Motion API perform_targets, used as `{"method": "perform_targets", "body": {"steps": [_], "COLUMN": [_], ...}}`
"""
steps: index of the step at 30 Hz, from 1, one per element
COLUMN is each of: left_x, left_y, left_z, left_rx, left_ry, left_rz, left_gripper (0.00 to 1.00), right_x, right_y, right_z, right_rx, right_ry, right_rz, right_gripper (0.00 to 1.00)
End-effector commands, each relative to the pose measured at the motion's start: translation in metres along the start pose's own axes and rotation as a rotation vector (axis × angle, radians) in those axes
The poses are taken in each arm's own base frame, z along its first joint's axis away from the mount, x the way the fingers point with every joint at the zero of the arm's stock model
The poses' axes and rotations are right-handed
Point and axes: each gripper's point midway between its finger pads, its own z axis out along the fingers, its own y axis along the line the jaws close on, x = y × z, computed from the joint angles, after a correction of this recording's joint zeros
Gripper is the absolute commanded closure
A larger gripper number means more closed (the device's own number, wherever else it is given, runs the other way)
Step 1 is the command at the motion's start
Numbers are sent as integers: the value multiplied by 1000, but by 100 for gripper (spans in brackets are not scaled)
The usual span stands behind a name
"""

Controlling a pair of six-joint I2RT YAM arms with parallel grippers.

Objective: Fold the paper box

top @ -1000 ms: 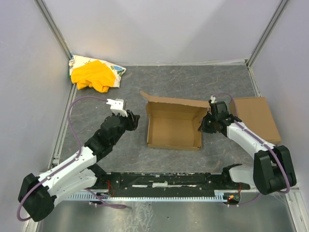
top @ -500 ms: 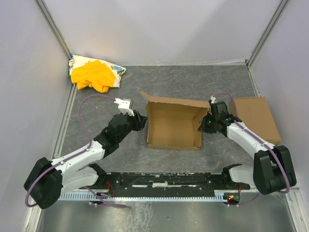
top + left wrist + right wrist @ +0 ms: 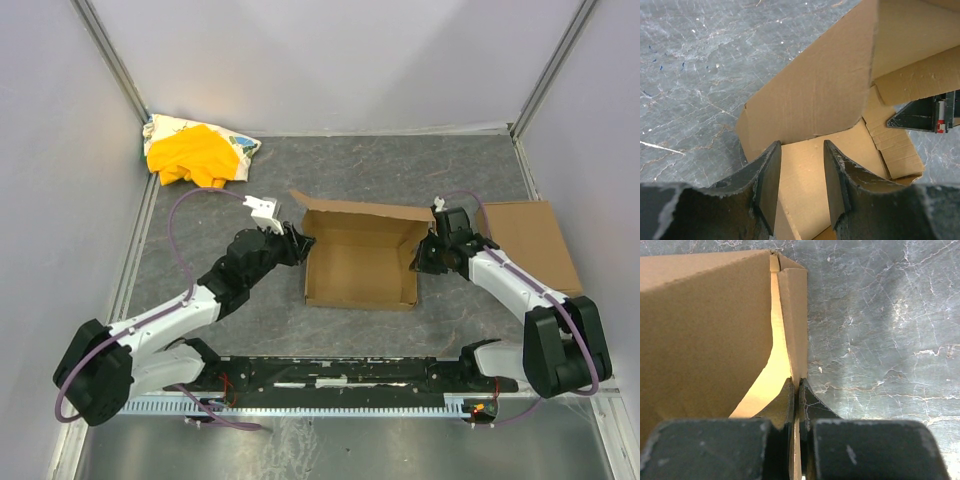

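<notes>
Paper box [image 3: 360,268]: right wall pinched by my right gripper [image 3: 422,260]; left gripper [image 3: 297,243], jaws apart, at left wall.

we see box [image 3: 360,262]: matt brown cardboard, fibrous edges | table [image 3: 400,170]: grey marbled, faint sheen | bundle [image 3: 195,155]: soft yellow cloth | left fingers [image 3: 766,182]: matt black plastic, rough rims

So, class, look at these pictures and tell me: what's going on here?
A two-armed robot is folding a paper box. The right gripper is shut on the box's right wall, pinching it upright. The left gripper is open at the box's left wall, holding nothing. The walls are up and the top is open. A flat cardboard rectangle and a yellow cloth lie off to the sides, untouched.
</notes>
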Motion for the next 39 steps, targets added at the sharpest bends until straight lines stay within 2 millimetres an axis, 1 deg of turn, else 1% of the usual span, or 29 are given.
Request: {"method": "perform_targets", "body": {"steps": [1, 2, 5, 11, 14, 16, 21, 24, 26, 33, 35, 39], "left_x": [-26, -26, -32, -29, -33, -37, -46, -46, -42, -16, -8, 13], "left_y": [-11, -8, -6, 3, -2, -8, -16, -20, -22, -19, -18, -5], "left_z": [-8, -9, -8, 11, 17, 19, 22, 24, 27, 32, 30, 20], "left_rx": [30, 23, 20, -68, -60, -42, -38, -26, -20, -19, -17, -49], "left_ry": [-54, -74, -133, -70, -88, -105, -117, -112, -96, -22, 1, 67], "left_rz": [62, 69, 87, 127, 116, 110, 95, 77, 62, 56, 66, 96], "left_gripper": [51, 49, 48, 47, 49, 54, 77, 82, 83, 83, 80, 71], "right_x": [-6, -5, -5, -7, -6, -5, -4, -4, -5, -8, -6, -4], "right_y": [6, 6, 8, 9, 8, 5, 1, 3, 5, 10, 11, 5], "right_z": [-2, -1, -1, -3, -2, 0, 4, 5, 5, 3, 4, 7], "right_rx": [-11, -12, -21, -26, -20, -7, 17, 12, 11, 10, 12, 43], "right_ry": [6, 11, 12, 6, 8, 14, 23, 23, 21, 14, 16, 22], "right_rz": [-16, -15, -16, -21, -26, -31, -33, -31, -30, -45, -47, -33], "right_gripper": [98, 98, 98, 98, 98, 98, 98, 98, 98, 98, 98, 98]}}
